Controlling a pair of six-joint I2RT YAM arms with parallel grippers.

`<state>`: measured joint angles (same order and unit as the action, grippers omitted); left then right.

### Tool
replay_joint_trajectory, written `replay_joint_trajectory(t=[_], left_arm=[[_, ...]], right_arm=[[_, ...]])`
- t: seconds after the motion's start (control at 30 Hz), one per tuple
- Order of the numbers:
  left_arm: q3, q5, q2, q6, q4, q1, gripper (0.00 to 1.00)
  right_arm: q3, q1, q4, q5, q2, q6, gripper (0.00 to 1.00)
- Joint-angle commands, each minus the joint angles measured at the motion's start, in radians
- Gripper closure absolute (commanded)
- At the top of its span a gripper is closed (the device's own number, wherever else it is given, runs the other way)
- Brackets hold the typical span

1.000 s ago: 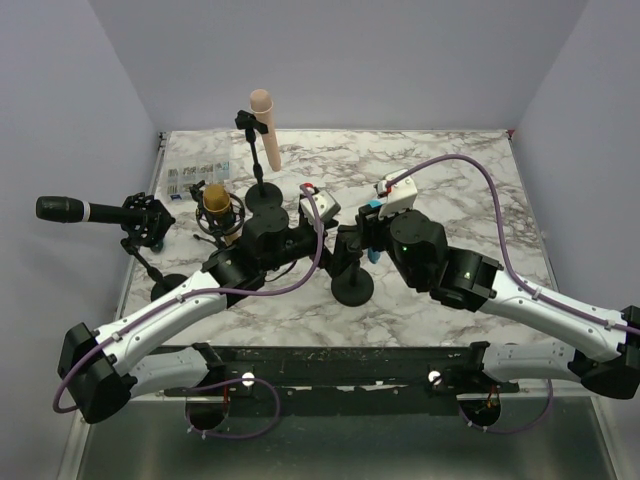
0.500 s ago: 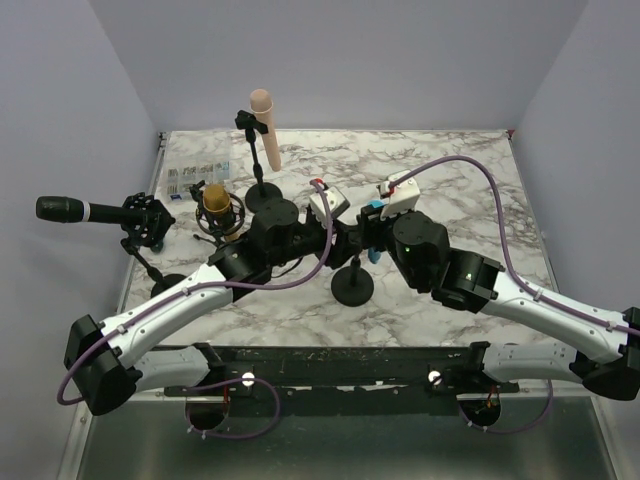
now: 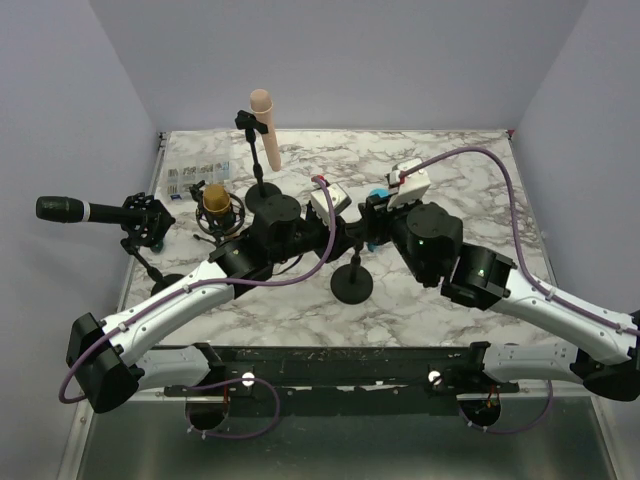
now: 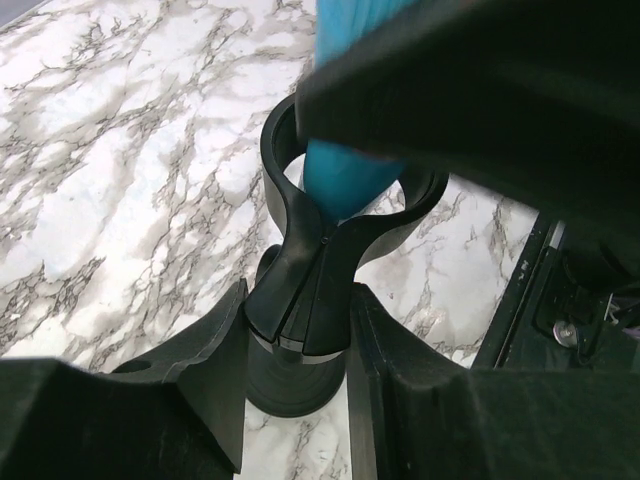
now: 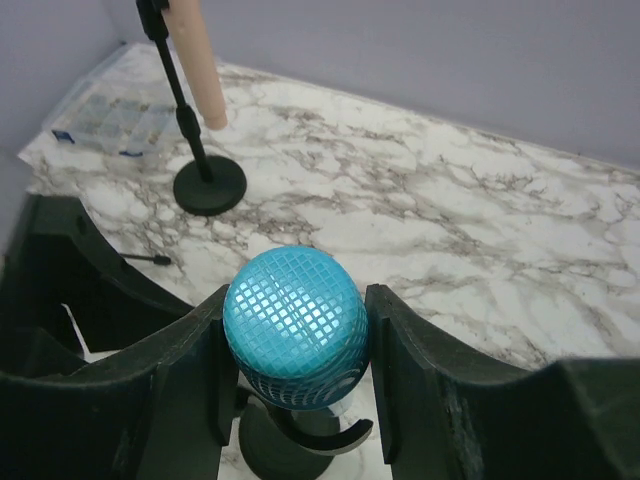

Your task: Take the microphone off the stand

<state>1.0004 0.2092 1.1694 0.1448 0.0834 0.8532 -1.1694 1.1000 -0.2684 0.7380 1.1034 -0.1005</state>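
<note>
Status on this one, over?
Left gripper shut on stand. Right gripper shut on mic. Mic seated in stand, not yet out. Other stands apart, rear left.

Blue mesh-headed microphone [image 5: 295, 325] in black stand [image 4: 303, 275]

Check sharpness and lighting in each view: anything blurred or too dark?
Top external: evenly lit, sharp, soft shadows on the white marble table. Left wrist: left fingers dark, right gripper blurred; black stand clip sharp. Right wrist: blue mesh microphone head crisp, right fingers underexposed.
</note>
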Motion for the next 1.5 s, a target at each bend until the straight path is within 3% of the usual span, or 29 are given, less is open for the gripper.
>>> replay_joint_trajectory(t=[0.0, 0.37, 0.63, 0.8, 0.93, 1.1, 1.33, 1.43, 1.47], left_arm=[[0.023, -0.021, 0.015, -0.005, 0.032, 0.003, 1.00], [0.041, -0.053, 0.021, 0.001, 0.055, 0.003, 1.00], [0.047, -0.070, 0.010, 0.005, 0.067, 0.003, 0.99], [0.037, -0.064, -0.005, 0.015, 0.057, 0.003, 0.80], [0.053, -0.061, 0.002, 0.019, 0.074, 0.003, 0.64], [0.043, -0.045, -0.027, 0.020, 0.063, 0.004, 0.45], [0.046, -0.043, -0.034, 0.017, 0.070, 0.003, 0.32], [0.052, -0.028, -0.040, 0.016, 0.074, 0.003, 0.13], [0.047, -0.029, -0.044, 0.018, 0.072, 0.003, 0.12]], right_arm=[[-0.131, 0.001, 0.009, -0.003, -0.005, 0.069, 0.89], [-0.266, 0.000, 0.049, 0.134, -0.068, 0.259, 0.95], [-0.160, -0.003, 0.163, 0.396, -0.114, 0.407, 0.99], [-0.032, -0.050, 0.187, 0.401, -0.125, 0.361, 0.99], [-0.008, -0.167, 0.028, 0.327, -0.062, 0.198, 0.99], [0.007, -0.402, -0.086, 0.096, 0.005, 0.017, 0.99], [0.031, -0.653, -0.142, -0.235, 0.152, -0.205, 0.99], [0.041, -0.724, -0.125, -0.281, 0.212, -0.261, 0.99], [0.038, -0.755, -0.123, -0.312, 0.234, -0.281, 0.99]])
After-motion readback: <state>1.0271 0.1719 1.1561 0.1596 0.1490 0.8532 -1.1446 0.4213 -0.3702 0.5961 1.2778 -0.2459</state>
